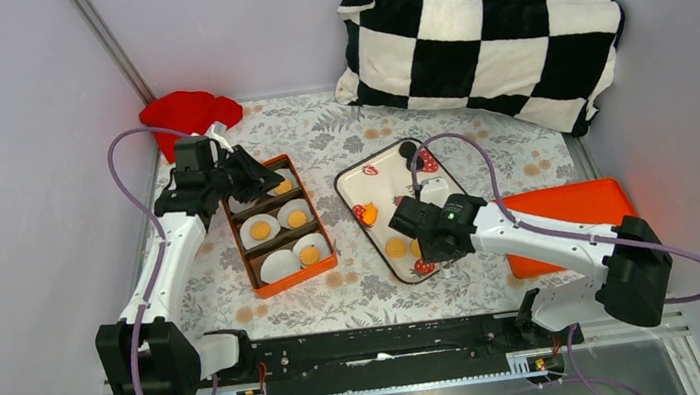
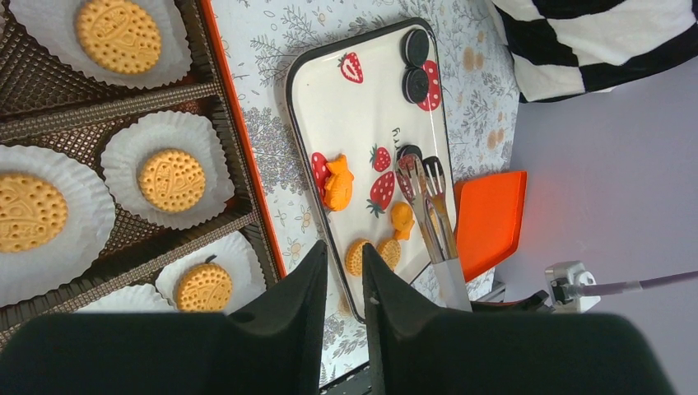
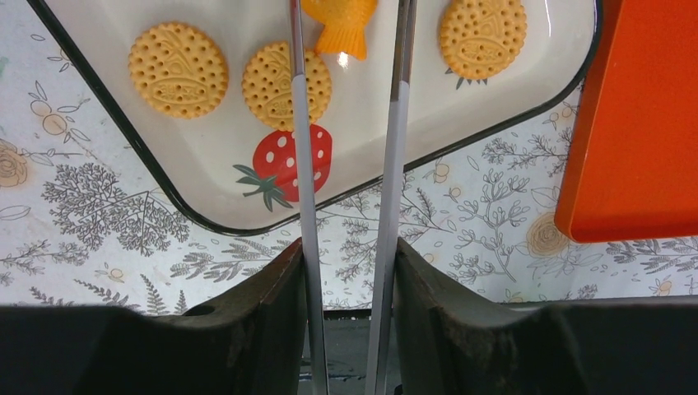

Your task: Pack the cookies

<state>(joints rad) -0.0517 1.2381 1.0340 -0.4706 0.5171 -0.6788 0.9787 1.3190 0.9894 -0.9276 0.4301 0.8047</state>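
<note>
Packed: four cookies in the box.
Left: several on the tray.
Right claw: clamped on tongs.
Left claw: slightly apart, empty.

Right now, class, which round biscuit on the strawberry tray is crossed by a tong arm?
The middle round biscuit, beside the printed strawberry; a tong arm crosses it, while its two neighbours lie uncovered.

You had no text, brand or number you could read; small dark lettering on the white tray was too tiny to make out.
</note>
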